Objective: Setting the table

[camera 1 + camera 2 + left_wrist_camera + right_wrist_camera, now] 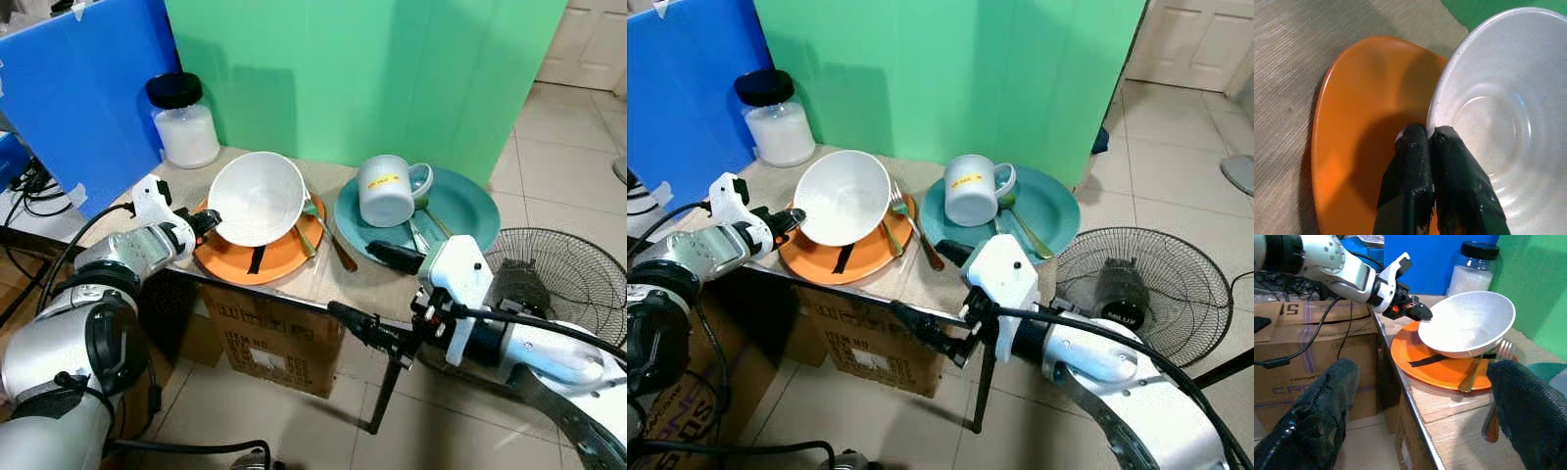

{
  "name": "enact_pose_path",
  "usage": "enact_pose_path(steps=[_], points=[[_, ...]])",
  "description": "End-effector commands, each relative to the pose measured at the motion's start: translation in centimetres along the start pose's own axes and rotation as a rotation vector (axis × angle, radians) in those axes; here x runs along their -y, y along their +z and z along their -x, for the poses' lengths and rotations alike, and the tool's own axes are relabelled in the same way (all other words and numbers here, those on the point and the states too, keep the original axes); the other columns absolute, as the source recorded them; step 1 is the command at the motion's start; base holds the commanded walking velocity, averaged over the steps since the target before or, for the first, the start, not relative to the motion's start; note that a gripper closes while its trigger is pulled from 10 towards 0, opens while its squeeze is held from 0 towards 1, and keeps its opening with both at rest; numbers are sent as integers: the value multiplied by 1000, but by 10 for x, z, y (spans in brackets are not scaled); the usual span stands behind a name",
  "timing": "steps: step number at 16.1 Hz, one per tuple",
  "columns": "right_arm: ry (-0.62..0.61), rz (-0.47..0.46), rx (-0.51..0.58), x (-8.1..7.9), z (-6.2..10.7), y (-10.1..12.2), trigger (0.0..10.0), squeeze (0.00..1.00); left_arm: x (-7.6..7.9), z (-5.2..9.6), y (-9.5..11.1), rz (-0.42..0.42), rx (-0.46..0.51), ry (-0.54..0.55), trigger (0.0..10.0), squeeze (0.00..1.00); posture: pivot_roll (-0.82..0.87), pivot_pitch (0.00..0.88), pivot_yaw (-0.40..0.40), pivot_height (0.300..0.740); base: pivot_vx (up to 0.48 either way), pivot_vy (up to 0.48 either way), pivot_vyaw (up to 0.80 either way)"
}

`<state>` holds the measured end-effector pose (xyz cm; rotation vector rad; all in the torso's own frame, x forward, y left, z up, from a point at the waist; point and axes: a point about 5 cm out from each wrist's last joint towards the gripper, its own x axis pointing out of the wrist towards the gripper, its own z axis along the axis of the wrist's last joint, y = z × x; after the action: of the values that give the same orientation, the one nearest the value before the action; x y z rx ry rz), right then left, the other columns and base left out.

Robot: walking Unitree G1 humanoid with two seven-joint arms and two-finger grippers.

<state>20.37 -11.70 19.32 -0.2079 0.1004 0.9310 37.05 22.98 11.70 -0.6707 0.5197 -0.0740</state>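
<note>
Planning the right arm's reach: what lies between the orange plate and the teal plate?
A brown-handled fork on the mat, beside the orange plate, short of the teal plate, in both eye views.

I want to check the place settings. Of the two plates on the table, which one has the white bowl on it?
The round orange plate, on the robot's left, carries the white bowl, which the left gripper grips by its rim. The teal plate holds a white mug instead.

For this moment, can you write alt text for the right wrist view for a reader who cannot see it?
The left tool pinches the rim of a tilted white bowl held over an orange plate on a table edge. The right tool's two black fingers spread wide open in the foreground, a fork lies beside the plate, and a jar stands behind.
</note>
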Motion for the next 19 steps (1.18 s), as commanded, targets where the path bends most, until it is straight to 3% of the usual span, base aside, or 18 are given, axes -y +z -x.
enact_pose_path(steps=[1,3,6,8,11,15,17,19], points=[[-2,24,17,0,-2,3,10000,0,-6,1,-3,3,4,30,0,0,-39,0,83,740,0,0,0],[-33,45,35,3,-4,4,10000,0,-2,2,7,3,72,-3,0,0,-37,0,96,740,0,0,0],[-164,57,98,14,-6,9,10000,0,5,5,22,-61,157,-104,0,0,-29,0,103,740,0,0,0],[-259,57,147,20,-8,11,10000,0,13,7,26,-124,227,-192,0,0,-8,0,91,740,0,0,0],[-355,27,176,24,-13,8,10000,0,21,14,28,-133,315,-265,0,0,10,0,80,740,0,0,0],[-445,-103,258,27,-15,7,10000,0,40,37,23,-244,441,-394,0,0,34,0,70,740,0,0,0],[-509,-175,302,27,-13,6,10000,0,65,61,12,-334,506,-486,0,0,39,0,80,740,0,0,0],[-577,-206,312,26,-10,3,10000,0,80,76,7,-347,575,-490,0,0,44,0,84,740,0,0,0]])
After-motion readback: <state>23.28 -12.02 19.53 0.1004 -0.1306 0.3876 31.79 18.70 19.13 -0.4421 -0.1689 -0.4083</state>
